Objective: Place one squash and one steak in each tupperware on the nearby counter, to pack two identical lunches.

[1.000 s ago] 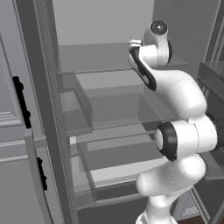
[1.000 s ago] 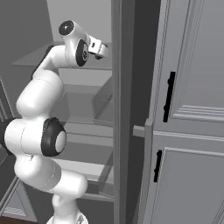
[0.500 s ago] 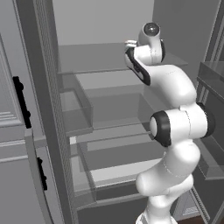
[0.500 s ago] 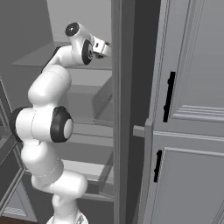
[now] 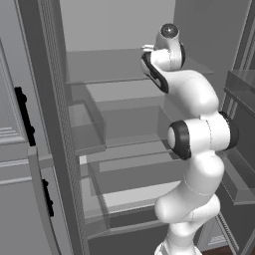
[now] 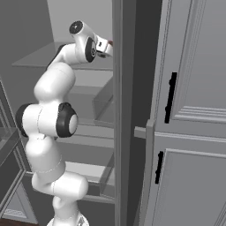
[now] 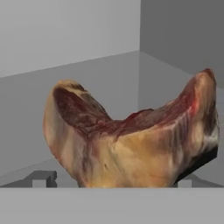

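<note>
Flat, even, dim grey rendered light with soft shadows, no glare, low-resolution softness throughout, and the close steak slightly blurred in the hand view.

The dark reddish-brown, fat-edged steak chunk sits between the two fingertips; the grey band cuts off its underside.

The arm has stretched upward and reached deeper into the fridge.

place: kitchen | evidence: open fridge shelves; grey panelled cabinets; steak
</note>
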